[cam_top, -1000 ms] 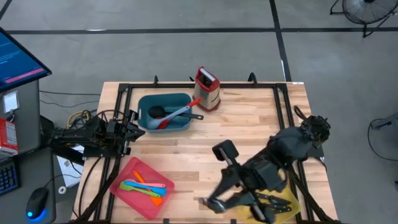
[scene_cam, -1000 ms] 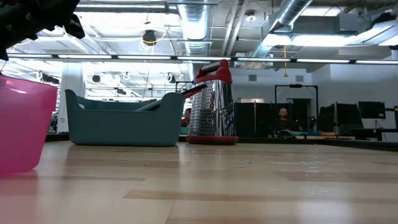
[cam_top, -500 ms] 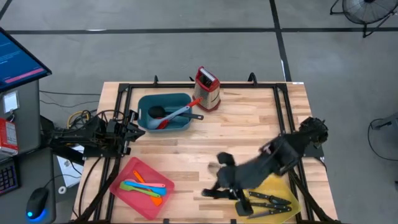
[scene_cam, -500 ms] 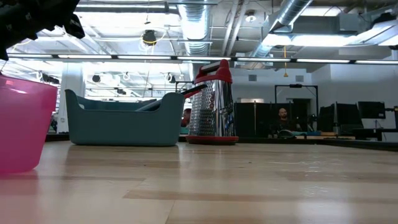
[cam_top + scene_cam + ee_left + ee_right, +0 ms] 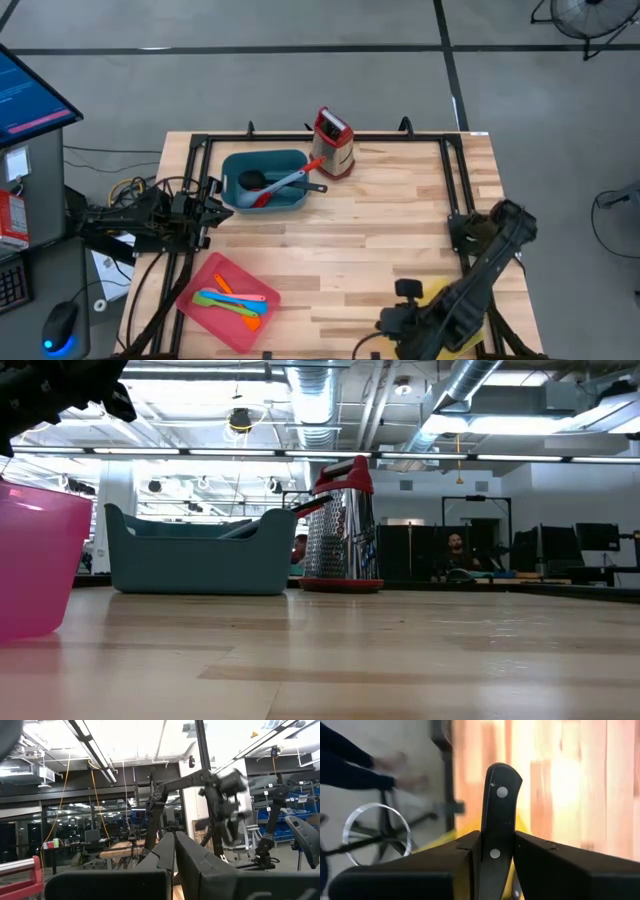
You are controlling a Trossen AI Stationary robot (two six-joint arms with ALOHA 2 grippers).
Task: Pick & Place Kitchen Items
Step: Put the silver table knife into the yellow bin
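Bright, even overhead light falls from ceiling strips (image 5: 300,455), leaving shadows soft. The table (image 5: 560,785) glares, washed out, in the right wrist view. The far arm (image 5: 220,795) smears with motion blur in the left wrist view.

grater (image 5: 333,143) right of tray (image 5: 262,181)

Right end effector (image 5: 492,851) well above table's near right corner, clamped; left end effector (image 5: 175,851) closed, parked left.

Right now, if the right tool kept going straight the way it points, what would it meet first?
Probably the yellow tray just beyond the knife it grips, then bare wooden table; depth past the knife handle is hard to judge.
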